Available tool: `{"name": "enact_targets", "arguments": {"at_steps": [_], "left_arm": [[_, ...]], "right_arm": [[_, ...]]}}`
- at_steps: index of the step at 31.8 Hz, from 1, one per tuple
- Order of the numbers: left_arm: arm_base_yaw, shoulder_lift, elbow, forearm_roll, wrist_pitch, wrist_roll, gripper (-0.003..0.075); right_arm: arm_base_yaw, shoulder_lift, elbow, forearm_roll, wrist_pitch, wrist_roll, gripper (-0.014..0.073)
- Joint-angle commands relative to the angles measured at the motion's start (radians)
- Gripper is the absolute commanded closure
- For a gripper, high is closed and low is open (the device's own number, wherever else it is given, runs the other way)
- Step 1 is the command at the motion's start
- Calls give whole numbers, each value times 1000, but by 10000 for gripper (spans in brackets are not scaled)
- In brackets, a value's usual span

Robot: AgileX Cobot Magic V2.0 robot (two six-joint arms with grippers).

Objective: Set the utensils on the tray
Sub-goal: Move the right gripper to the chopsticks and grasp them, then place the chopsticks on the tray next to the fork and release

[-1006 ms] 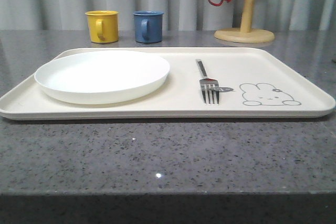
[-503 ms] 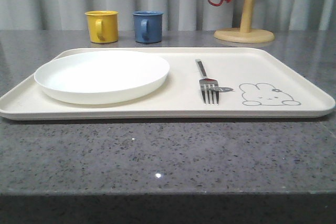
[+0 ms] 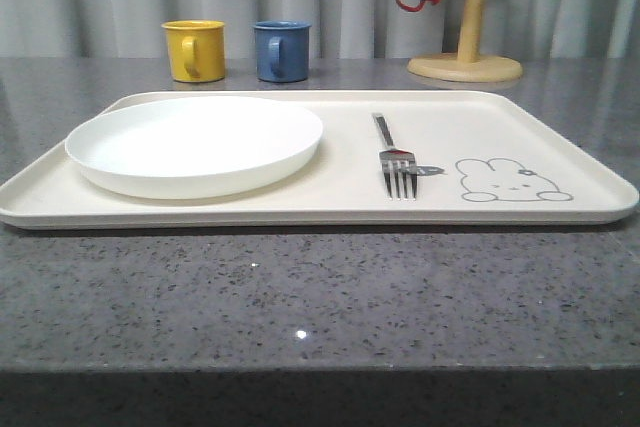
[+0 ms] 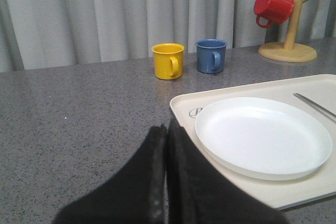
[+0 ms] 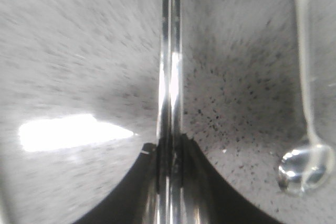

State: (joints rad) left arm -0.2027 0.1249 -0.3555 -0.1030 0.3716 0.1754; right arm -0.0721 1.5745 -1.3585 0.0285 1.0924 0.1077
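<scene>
Right gripper [image 5: 169, 169] clamping chopsticks [image 5: 170, 66], spoon [image 5: 310, 103] beside

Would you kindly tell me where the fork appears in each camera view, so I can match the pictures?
Front view: the fork lies on the tray, between the white plate and the rabbit drawing.
Left wrist view: its handle shows on the tray just past the plate.
Right wrist view: chopsticks in the jaws, spoon beside them.
Shared landmark: the white plate.

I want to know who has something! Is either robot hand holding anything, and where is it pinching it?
The right gripper pinches the chopsticks across their shafts; which end is unclear. The left gripper is shut on nothing.
</scene>
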Motion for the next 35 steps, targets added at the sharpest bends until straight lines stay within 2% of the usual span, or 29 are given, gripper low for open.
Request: {"name": "enact_targets", "arguments": {"at_steps": [1, 4, 11, 15, 19, 26, 35], "left_arm": [[2, 12, -30, -12, -81, -8, 738], [2, 12, -30, -12, -81, -8, 738], [2, 12, -30, -12, -81, -8, 738], [2, 12, -30, -12, -81, -8, 738], [2, 12, -30, -12, -81, -8, 738], [2, 12, -30, -12, -81, -8, 738], [2, 12, -30, -12, -81, -8, 738]], "right_arm": [[55, -61, -75, 4, 14, 31, 582], [123, -61, -105, 4, 15, 62, 582], [356, 5, -132, 4, -7, 179, 582], [433, 59, -132, 4, -30, 265, 582], [450, 107, -132, 21, -52, 309, 582], [450, 155, -132, 79, -63, 309, 582], [450, 173, -132, 80, -42, 309, 582]]}}
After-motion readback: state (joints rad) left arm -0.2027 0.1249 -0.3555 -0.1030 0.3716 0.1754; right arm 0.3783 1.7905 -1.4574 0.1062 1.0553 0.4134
